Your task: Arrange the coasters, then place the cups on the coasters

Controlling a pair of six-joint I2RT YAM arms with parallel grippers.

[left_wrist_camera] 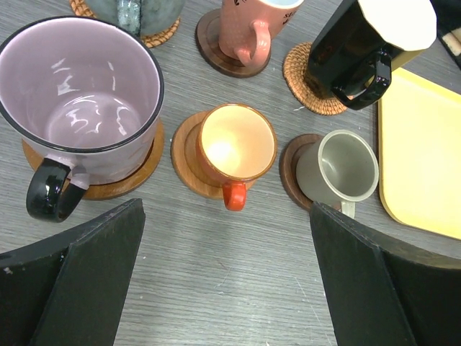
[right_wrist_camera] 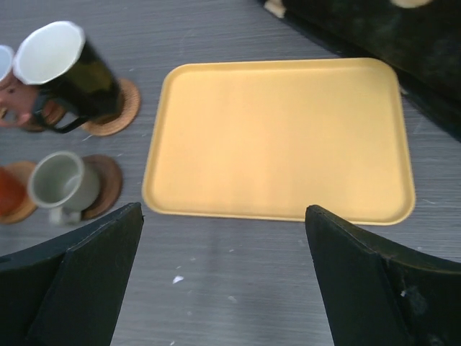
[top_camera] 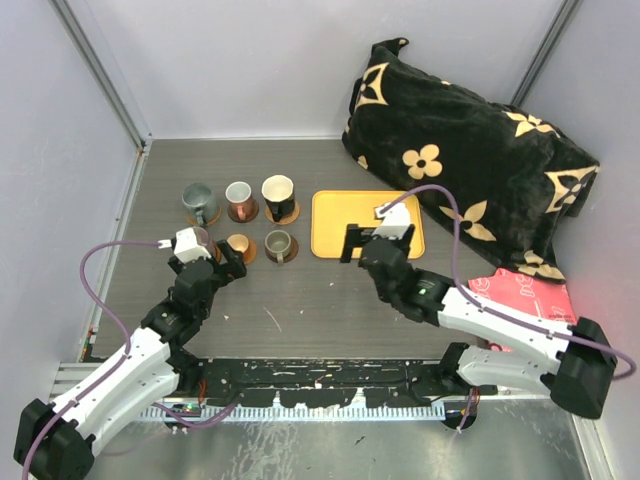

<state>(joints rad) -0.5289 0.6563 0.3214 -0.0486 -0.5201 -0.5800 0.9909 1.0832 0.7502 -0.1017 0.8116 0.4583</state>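
While both arms reach out from the near edge, the top view shows six cups in two rows of three on the left half of the counter (top_camera: pixel 300 320), each on one of the coasters (top_camera: pixel 291 215). The back row holds the green mug (top_camera: pixel 197 202), pink cup (top_camera: pixel 239 198) and black cup (top_camera: pixel 278 195). The front row holds the purple mug (top_camera: pixel 203 238), orange cup (top_camera: pixel 240 246) and grey cup (top_camera: pixel 279 243). The left claw (top_camera: pixel 205 258) hangs just before the purple mug and hides part of it. Right of the cups lies the tray (top_camera: pixel 335 215), with the right claw (top_camera: pixel 378 245) over its near part. A pillow (top_camera: pixel 460 150) fills the far right corner, and a red packet (top_camera: pixel 525 295) lies by the right arm.

From the left wrist, the left claw's fingers (left_wrist_camera: pixel 94 274) stand wide apart with nothing between them. Beyond them, the purple mug, orange cup and grey cup sit on wooden discs. The black cup and green mug sit on woven ones, the pink cup on a dark one.

From the right wrist, the right claw's fingers (right_wrist_camera: pixel 79 281) are spread wide and hold nothing, above bare counter just before the tray. The black and grey cups show at left on their coasters.
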